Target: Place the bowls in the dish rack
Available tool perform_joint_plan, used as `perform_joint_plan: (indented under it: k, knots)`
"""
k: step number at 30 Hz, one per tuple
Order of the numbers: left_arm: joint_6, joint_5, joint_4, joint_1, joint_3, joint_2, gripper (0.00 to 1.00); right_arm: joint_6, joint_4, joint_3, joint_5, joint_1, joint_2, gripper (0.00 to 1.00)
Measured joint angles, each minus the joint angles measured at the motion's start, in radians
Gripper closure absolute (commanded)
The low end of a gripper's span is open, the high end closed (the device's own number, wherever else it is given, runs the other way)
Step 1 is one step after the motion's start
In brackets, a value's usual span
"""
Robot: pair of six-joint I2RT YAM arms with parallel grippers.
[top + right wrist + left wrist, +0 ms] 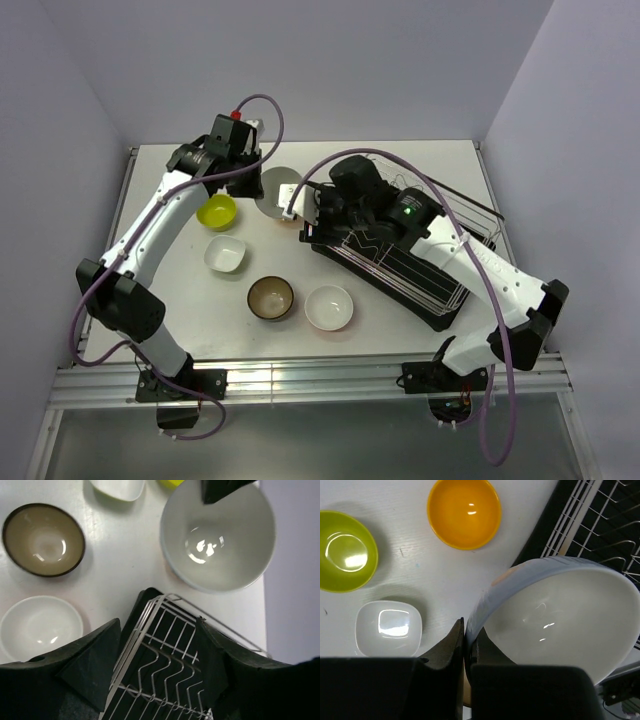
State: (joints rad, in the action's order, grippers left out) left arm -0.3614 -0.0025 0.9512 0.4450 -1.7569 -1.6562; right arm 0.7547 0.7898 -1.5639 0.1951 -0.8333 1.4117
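My left gripper is shut on the rim of a white bowl, held tilted above the table next to the dish rack. From above, that bowl hangs just left of the rack. My right gripper is open at the rack's left end, with only wire between its fingers. On the table lie an orange bowl, a lime green bowl, a squarish white bowl, a brown bowl and a round white bowl.
The rack sits at an angle on the right half of the table, its black tray base under the wires. Walls close in the table at the back and both sides. The right arm lies across the rack.
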Motion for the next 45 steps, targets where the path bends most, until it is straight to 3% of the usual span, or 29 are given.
perform_joint_plan:
  k: [7,17,24,30,45]
  knots:
    - [0.0,0.043,-0.007,0.01,0.016,0.038,1.0,-0.05,-0.074,-0.025,-0.063,0.0,0.005,0.28]
    - [-0.015,0.031,-0.083,0.021,0.102,0.15,1.0,-0.478,-0.133,-0.108,0.09,0.244,0.003,0.27]
    - [-0.042,-0.023,-0.125,0.061,0.098,0.141,1.0,-0.686,-0.171,-0.113,0.184,0.263,0.043,0.25]
    - [-0.056,-0.066,-0.141,0.099,0.071,0.11,1.0,-0.769,-0.177,-0.114,0.182,0.285,0.097,0.25]
    - [-0.068,-0.185,-0.168,0.211,-0.023,0.04,1.0,-0.836,-0.201,-0.104,0.031,0.288,0.126,0.57]
